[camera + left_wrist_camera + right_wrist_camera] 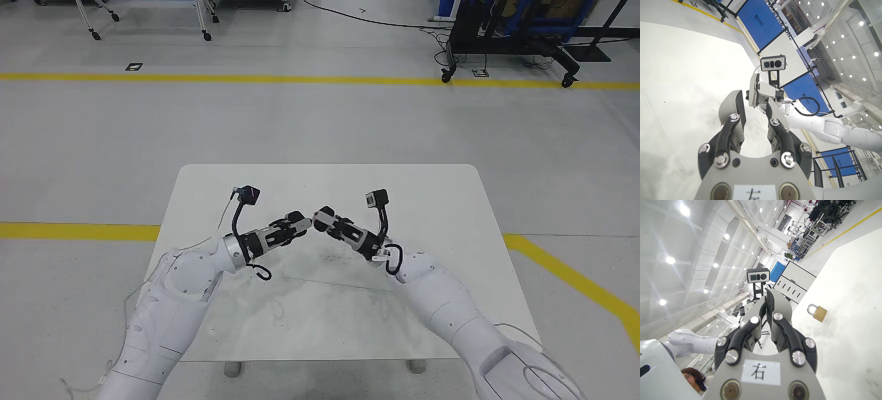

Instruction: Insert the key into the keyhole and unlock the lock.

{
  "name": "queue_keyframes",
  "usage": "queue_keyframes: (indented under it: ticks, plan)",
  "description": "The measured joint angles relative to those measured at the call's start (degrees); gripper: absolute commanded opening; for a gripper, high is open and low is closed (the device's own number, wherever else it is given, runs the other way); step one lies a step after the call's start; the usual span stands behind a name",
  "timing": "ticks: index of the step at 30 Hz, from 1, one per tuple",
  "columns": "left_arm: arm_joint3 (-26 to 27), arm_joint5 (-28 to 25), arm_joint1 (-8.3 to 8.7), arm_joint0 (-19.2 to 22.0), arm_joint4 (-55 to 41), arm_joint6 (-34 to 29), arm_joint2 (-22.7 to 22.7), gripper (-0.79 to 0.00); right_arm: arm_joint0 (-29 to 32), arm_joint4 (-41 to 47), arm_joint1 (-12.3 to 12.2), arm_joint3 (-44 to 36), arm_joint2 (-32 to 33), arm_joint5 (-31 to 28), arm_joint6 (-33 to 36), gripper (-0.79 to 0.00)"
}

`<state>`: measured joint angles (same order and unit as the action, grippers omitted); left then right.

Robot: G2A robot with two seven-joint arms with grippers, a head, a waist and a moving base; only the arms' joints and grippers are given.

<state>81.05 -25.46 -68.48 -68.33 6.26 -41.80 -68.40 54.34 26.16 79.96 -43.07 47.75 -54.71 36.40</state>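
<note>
Counted one brass padlock [819,313], one white worktop [430,195] and two grippers. Found the padlock lying on the worktop, silver shackle looking closed, off to one side of the right gripper [767,298] and well apart from it. From above, placed both grippers near the middle of the worktop, nearly tip to tip: the left gripper [753,102] at 9 o'clock of the pair and aimed toward 2 o'clock, the right at 3 o'clock and aimed toward 10 o'clock. Noted a yellow floor line [300,77] beyond the worktop at 12 o'clock and a black wheeled frame [510,50] at 1 o'clock. Saw the right gripper straight ahead of the left jaws, just beyond their tips, blocking the way forward. Found the left jaws part open, holding and touching nothing. Found the right jaws pressed together pad to pad; could not tell about anything thin pinched between them.
</note>
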Motion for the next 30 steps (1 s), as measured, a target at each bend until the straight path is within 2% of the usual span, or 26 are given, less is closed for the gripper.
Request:
queue_keyframes:
  ticks: [4,6,7,14,15,16,17,21,30]
  plan:
    - [-0.1,0.1,0.05,0.1,0.1,0.0,0.3,-0.643,-0.2,0.2,0.3,0.3,-0.1,0.2,0.5,-0.785]
    - [-0.1,0.1,0.09,0.2,0.1,0.0,0.5,-0.717,-0.3,0.2,0.5,0.5,-0.2,0.1,0.7,-0.785]
    - [-0.1,0.2,0.1,0.2,0.1,0.0,0.5,-0.785,-0.3,0.2,0.5,0.6,-0.2,0.1,0.8,-0.785]
    - [-0.3,0.6,0.25,0.4,0.2,0.5,0.6,-0.785,-0.4,0.3,0.8,1.5,0.1,-0.2,1.4,-0.785]
    - [-0.3,0.8,0.27,0.4,0.3,0.6,0.6,-0.785,-0.4,0.4,0.8,1.5,0.2,-0.2,1.6,-0.757]
    - [-0.3,1.0,0.29,0.4,0.5,0.7,0.6,-0.785,-0.4,0.5,0.8,1.6,0.3,-0.3,1.7,-0.055]
    - [-0.3,1.1,0.32,0.4,0.6,0.8,0.7,-0.785,-0.4,0.6,0.8,1.7,0.4,-0.4,2.0,0.0]
    - [-0.3,1.5,0.42,0.5,0.6,1.3,0.5,-0.785,-0.4,0.7,0.8,1.7,0.5,-0.4,2.1,0.0]
    - [-1.6,1.2,0.77,0.7,-8.8,-1.4,-2.2,-0.785,-0.4,0.7,0.8,1.7,0.5,-0.4,2.1,0.0]
